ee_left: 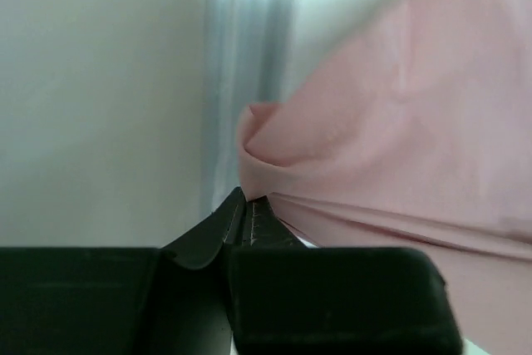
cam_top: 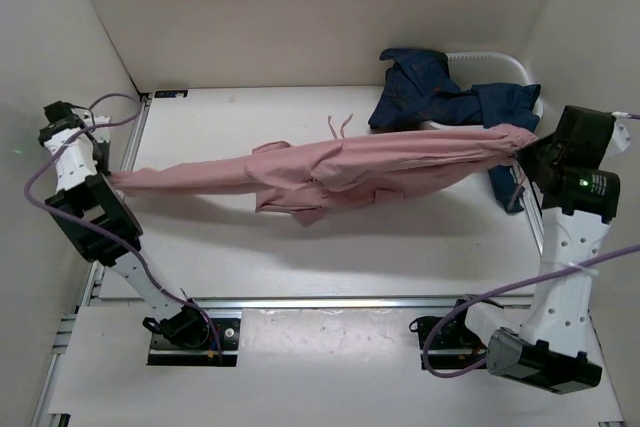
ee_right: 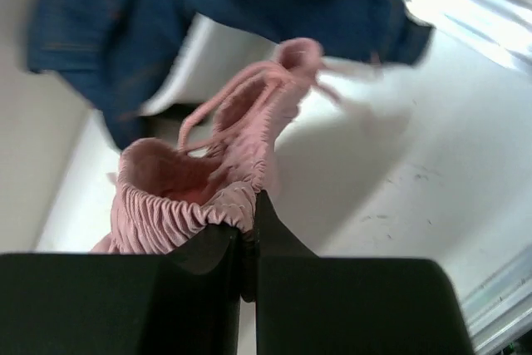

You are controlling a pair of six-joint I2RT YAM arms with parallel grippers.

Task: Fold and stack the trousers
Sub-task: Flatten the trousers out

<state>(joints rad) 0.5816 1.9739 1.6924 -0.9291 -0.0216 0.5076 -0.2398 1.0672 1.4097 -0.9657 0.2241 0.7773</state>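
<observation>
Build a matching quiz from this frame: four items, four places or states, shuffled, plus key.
1. trousers
2. left gripper
3. right gripper
4. blue garment

A. draped over the white tub, far right
B. shut on a gathered elastic end
C. stretched between both grippers
D. shut on a smooth pink edge

Pairs: 1-C, 2-D, 3-B, 4-A

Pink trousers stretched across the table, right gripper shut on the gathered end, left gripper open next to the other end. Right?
No: the left gripper is not open. The left wrist view shows its jaws shut on the fabric of the trousers. The rest holds: right gripper shut on the gathered end, trousers stretched across the table.
</observation>
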